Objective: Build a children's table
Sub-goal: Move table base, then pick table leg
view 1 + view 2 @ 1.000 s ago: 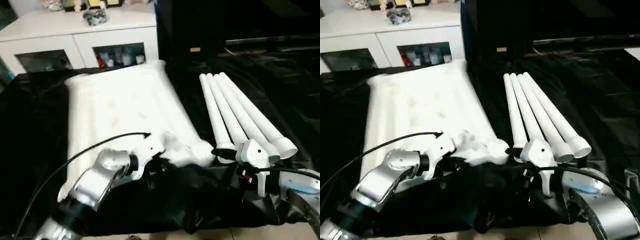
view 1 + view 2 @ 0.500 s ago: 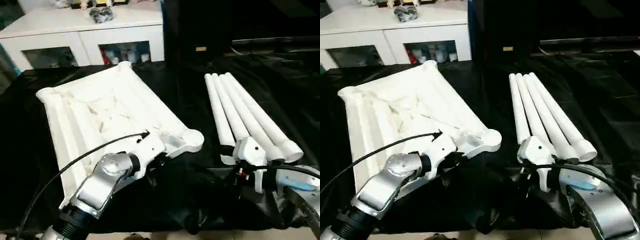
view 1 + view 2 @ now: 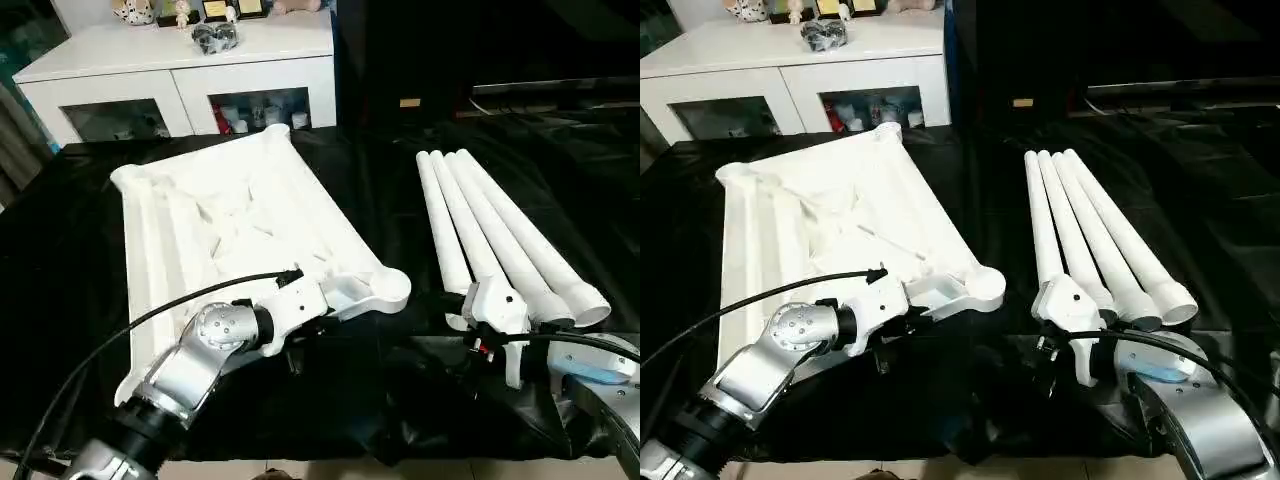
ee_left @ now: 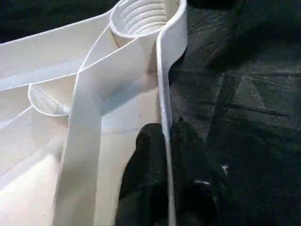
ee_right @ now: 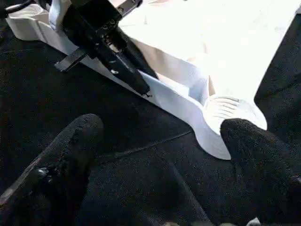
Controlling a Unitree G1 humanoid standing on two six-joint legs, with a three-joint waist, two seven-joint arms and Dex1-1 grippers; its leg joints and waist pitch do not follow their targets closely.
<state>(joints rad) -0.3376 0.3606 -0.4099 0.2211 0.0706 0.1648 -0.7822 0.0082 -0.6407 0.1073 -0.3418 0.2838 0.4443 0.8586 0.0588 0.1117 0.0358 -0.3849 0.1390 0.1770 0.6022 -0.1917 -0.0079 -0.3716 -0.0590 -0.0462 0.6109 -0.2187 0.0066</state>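
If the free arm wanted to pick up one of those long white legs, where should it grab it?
Probably the outermost leg, on its tube just above the wide end nearest the right gripper. Coming from above with the open fingers across the tube suits it: the four legs lie flat, side by side, touching.

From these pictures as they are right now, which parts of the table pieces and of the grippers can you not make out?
- Tabletop: its near left corner socket, head views, behind the silver left forearm.
- Legs: the wide end of the leftmost, behind the right gripper's white housing.
- Left gripper, shut on the tabletop's rim: its fingertips, head views, under its wrist.
- Cabinet contents: too small.
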